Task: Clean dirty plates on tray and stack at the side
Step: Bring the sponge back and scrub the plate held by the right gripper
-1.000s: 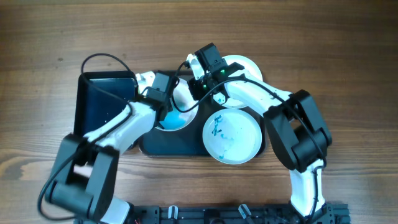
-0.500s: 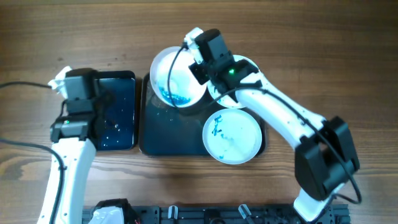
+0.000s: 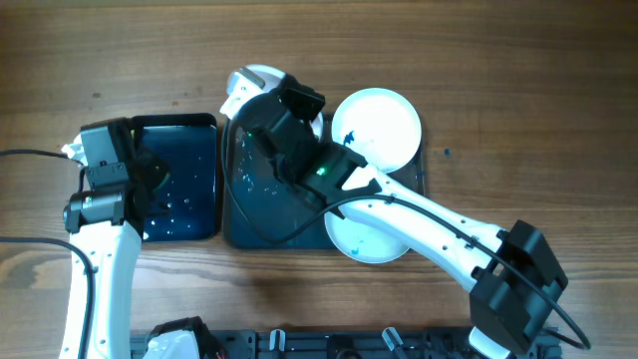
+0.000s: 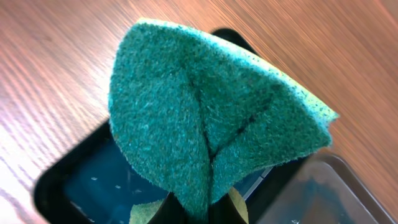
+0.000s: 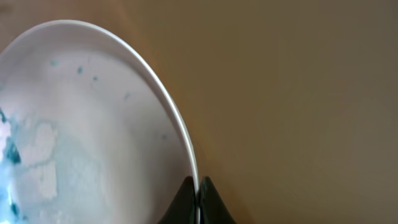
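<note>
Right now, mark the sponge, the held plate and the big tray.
sponge (image 4: 211,112): left wrist view, middle of its green scouring face.
held plate (image 5: 93,137): right wrist view, its stained inner surface.
big tray (image 3: 249,221): overhead view, bare floor near its lower-left corner.

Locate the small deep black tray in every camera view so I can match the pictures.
Overhead: the small black tray sits left of centre.
Left wrist: the small black tray shows lower left, under the green sponge pinched in the left end effector.
Right wrist: not in it; only a plate in the right end effector.
Shared landmark: the large tray, right beside it overhead, lower right corner in left wrist.
</note>
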